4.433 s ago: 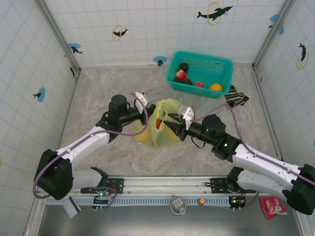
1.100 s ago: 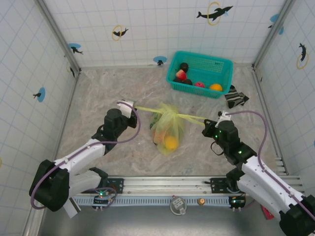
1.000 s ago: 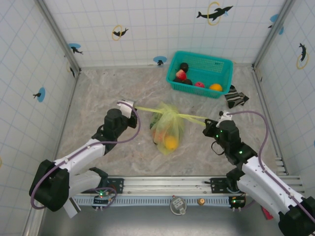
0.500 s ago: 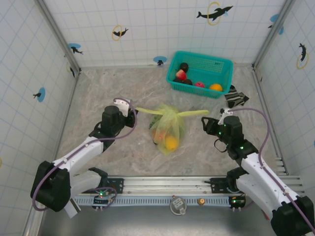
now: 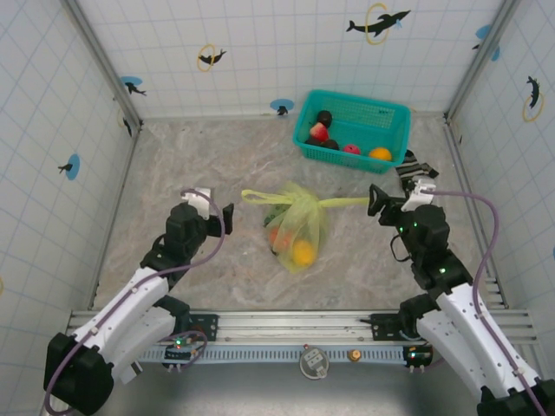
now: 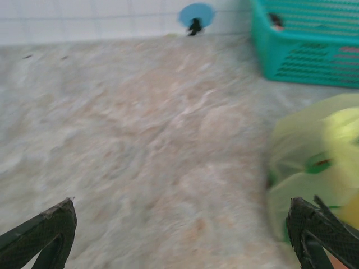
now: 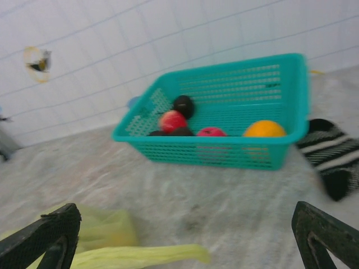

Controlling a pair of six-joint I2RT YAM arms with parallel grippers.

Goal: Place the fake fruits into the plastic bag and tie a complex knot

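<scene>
The yellow-green plastic bag (image 5: 297,227) lies mid-table with fake fruits inside, an orange one (image 5: 301,252) plainest. Its handles are bunched into a knot (image 5: 292,198), and two thin strap ends lie loose to the left (image 5: 251,194) and to the right (image 5: 347,201). My left gripper (image 5: 218,214) stands open to the left of the bag, holding nothing. My right gripper (image 5: 387,202) is open just past the right strap's tip. In the left wrist view the gripper (image 6: 182,241) has the bag (image 6: 317,151) at its right. The right strap (image 7: 140,258) lies below the right gripper (image 7: 185,241).
A teal basket (image 5: 386,114) at the back right holds more fruits: dark (image 7: 183,105), red (image 7: 172,120) and orange (image 7: 263,129). A black-and-white striped cloth (image 5: 418,172) lies beside it, close to my right wrist. Tiled walls close in the table.
Both grippers have opened and let go of the strap ends, then drawn back outward from the bag. The straps, taut a second ago, now lie slack.
</scene>
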